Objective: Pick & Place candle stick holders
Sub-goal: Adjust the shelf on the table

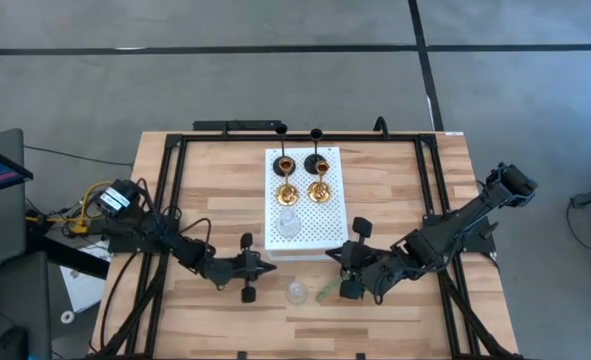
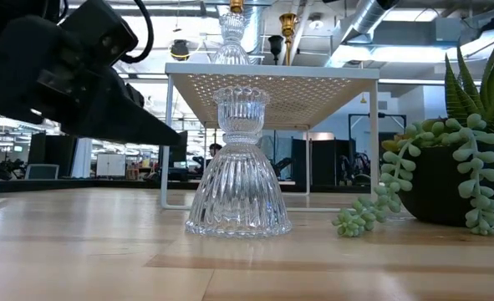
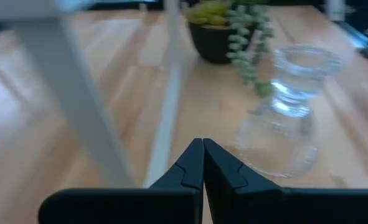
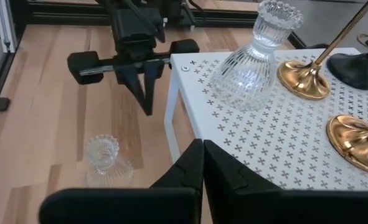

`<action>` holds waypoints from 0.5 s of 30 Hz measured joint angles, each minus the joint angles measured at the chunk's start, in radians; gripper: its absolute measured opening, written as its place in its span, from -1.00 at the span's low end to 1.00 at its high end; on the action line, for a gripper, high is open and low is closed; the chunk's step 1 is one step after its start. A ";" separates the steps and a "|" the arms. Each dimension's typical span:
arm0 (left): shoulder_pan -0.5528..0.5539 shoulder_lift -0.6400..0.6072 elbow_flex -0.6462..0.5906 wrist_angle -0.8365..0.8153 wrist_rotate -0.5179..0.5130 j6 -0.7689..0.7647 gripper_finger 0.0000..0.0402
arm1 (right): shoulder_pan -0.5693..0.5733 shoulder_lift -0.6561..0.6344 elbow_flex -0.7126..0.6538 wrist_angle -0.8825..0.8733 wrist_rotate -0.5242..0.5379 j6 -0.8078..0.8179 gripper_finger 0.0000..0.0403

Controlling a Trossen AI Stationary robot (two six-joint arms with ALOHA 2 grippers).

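Observation:
One clear glass candle stick holder point(image 1: 296, 292) stands upright on its round base on the table, near the front edge point(image 2: 239, 167). A second clear one point(image 4: 252, 53), two gold ones point(image 1: 287, 190) point(image 1: 320, 190) and two black ones point(image 1: 282, 135) point(image 1: 316, 135) stand on the white perforated board point(image 1: 310, 240). My left gripper point(image 1: 272, 267) is shut and holds nothing. It hangs left of the board's near left corner, with the table's glass holder point(image 3: 286, 118) ahead of it. My right gripper point(image 4: 203, 146) is shut and holds nothing, by the board's near edge.
A small green plant in a dark pot point(image 2: 447, 176) sits just right of the table's glass holder point(image 1: 327, 292). The board stands raised on thin white legs point(image 3: 171, 81). A black frame point(image 1: 165, 200) runs along the table's left, right and far sides.

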 joint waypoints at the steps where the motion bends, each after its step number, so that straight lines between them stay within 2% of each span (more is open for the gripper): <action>1: 0.001 0.000 0.000 0.000 -0.023 0.000 -0.99 | 0.000 0.000 0.000 -0.001 0.002 0.000 -1.00; 4: 0.004 0.000 0.000 0.000 -0.063 0.018 -0.99 | 0.000 0.000 0.000 0.000 0.015 0.000 -1.00; 15: 0.057 0.000 0.000 0.000 -0.060 0.026 -0.99 | 0.000 0.000 0.000 0.000 0.022 0.001 -1.00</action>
